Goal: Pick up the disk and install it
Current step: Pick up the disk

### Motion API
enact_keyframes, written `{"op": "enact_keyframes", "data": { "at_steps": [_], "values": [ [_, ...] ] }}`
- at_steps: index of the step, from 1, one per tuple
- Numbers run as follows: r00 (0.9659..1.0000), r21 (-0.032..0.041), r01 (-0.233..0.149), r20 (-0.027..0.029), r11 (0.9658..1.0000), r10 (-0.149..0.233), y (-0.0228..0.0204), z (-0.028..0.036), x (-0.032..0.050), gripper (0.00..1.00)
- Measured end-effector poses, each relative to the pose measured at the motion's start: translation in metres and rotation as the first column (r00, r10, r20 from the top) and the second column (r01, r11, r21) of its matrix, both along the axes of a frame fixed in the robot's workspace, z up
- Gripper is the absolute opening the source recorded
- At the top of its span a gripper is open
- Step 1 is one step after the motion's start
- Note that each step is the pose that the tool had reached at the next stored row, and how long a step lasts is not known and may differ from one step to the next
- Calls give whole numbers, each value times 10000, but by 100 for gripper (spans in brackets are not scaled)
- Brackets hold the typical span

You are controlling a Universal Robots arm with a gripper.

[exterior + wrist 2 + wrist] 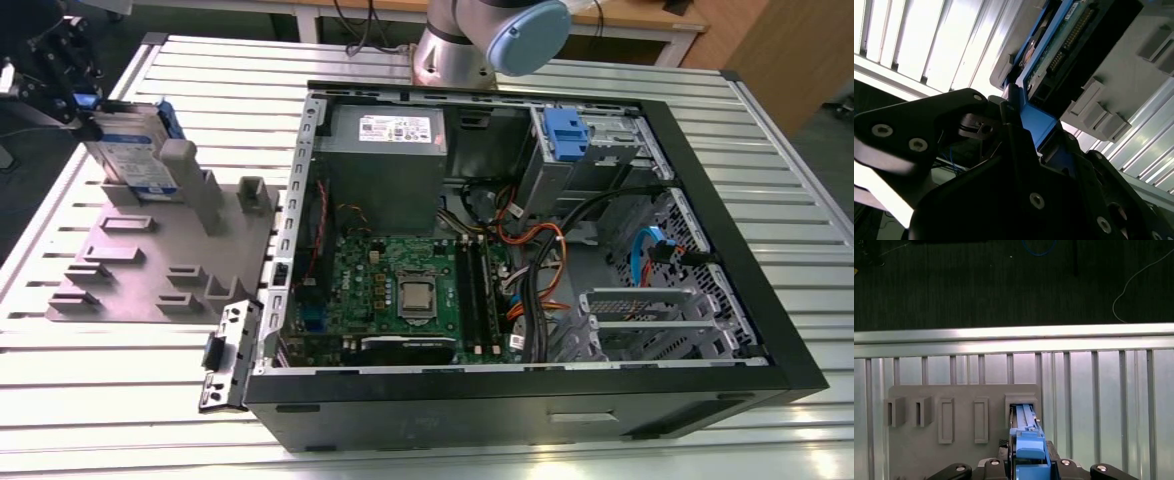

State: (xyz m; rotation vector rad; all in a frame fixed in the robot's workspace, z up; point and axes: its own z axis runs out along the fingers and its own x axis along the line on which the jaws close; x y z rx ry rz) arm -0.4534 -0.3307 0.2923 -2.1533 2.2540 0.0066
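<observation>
The disk (134,150) stands on edge in a slot of the grey fixture (147,275) on the slatted tabletop (200,80), at the exterior view's left of the open computer case (727,250), with the gripper (80,110) at its outer end. In the second wrist view the fingers (1010,112) are narrow, clamped on either side of the disk's blue bracket (1038,122), and its connector pins show. The first wrist view looks along the disk's thin edge, seated in the fixture's end slot beside a row of empty slots.

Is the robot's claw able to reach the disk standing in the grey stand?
Yes, it looks so: the claw sits right at the disk in the grey stand, apparently closed on its blue frame, with nothing between them.
</observation>
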Motion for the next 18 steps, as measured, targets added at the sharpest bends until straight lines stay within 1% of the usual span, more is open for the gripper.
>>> {"op": "enact_keyframes", "data": {
  "at_steps": [5, 18],
  "values": [
    [10000, 0, 0, 3, 10000, 0, 0, 39, 0, 37],
    [10000, 0, 0, 5, 10000, 0, 0, 62, 0, 37]
  ]
}}
